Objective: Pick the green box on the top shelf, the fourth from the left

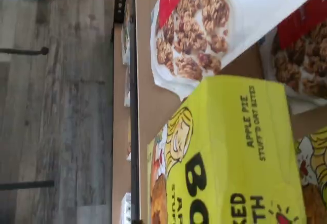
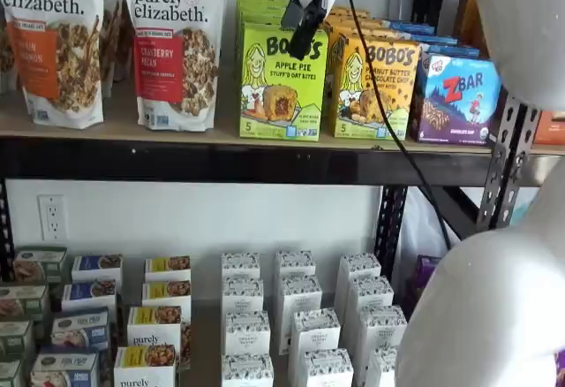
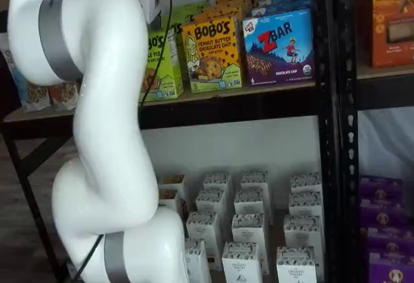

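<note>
Pincer point(image 2: 305, 29) hangs in front of the green box's point(image 2: 282, 82) upper front face in a shelf view, black fingers seen with no clear gap and nothing visibly clamped, so can't tell its state. Green box stands upright on the top shelf point(image 2: 221, 135), between the cranberry granola bag point(image 2: 175, 47) and the yellow box point(image 2: 373, 87). Wrist view shows the green box's top panel point(image 1: 230, 147) filling much of the frame, granola bag point(image 1: 204, 24) just beside it.
</note>
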Controlling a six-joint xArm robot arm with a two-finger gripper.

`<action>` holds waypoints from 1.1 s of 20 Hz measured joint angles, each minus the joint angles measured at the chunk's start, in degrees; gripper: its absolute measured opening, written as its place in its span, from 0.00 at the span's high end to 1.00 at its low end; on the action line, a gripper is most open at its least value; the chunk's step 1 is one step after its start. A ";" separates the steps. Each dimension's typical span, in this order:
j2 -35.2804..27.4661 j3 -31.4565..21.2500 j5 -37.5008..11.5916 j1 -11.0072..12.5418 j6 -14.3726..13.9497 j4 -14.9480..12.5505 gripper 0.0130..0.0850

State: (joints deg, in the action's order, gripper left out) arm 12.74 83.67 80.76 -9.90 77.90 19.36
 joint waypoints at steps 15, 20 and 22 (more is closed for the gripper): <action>-2.77 2.74 3.84 -1.20 -0.73 -4.99 0.00; -2.95 3.04 3.97 -1.75 -1.25 -5.87 0.00; -3.14 3.38 4.35 -1.99 -1.49 -6.12 0.00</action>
State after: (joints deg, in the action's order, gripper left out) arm 9.60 87.05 85.11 -11.89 76.41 13.24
